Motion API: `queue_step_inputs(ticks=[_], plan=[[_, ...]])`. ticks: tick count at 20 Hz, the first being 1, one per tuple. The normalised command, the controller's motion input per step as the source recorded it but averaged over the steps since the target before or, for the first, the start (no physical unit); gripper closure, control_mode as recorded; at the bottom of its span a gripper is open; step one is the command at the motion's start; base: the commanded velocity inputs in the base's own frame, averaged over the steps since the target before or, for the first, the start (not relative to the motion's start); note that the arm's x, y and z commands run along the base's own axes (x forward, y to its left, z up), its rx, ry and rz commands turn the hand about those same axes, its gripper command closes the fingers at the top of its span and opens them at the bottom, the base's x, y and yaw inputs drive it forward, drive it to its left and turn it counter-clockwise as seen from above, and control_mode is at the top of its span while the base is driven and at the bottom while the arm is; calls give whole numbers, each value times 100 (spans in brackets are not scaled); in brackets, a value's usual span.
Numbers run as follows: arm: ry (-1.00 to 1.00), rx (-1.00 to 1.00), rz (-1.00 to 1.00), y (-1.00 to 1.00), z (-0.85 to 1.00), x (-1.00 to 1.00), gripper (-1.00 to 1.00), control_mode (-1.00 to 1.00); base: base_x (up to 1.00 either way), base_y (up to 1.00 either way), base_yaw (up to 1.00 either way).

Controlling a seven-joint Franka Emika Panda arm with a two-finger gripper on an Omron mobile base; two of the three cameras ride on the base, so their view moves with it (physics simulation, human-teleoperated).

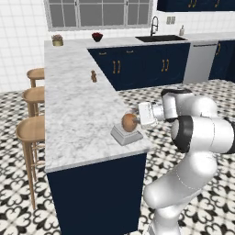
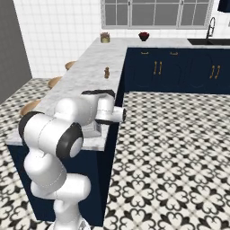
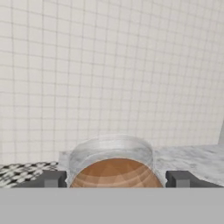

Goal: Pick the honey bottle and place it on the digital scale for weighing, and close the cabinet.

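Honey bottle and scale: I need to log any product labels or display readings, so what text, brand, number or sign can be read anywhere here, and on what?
None: no readable text, number or sign in any view.
The honey bottle is plain amber, no label.
The digital scale shows no display digits.
The small brown item farther up the counter is too small to tell.

An amber-brown egg-shaped honey jar (image 1: 129, 121) with a pale rim sits on a light-grey square scale slab (image 1: 124, 135), on a white grey-veined marble countertop (image 1: 73, 101) over navy-blue cabinets (image 1: 137, 66) with brass handles, above black-and-white patterned floor tiles (image 2: 175, 148) and beside tan wooden stools (image 1: 30, 131).
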Motion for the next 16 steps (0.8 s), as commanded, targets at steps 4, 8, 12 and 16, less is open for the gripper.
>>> queue_step_inputs(ticks=[4, 8, 12, 16], plan=[[0, 0, 0, 0, -20, 19, 100, -100, 0, 0, 0], [0, 0, 0, -1, -9, 23, 100, -100, 0, 0, 0], [0, 0, 0, -1, -2, 34, 100, -100, 0, 0, 0], [0, 0, 0, -5, -8, 33, 100, -100, 0, 0, 0]])
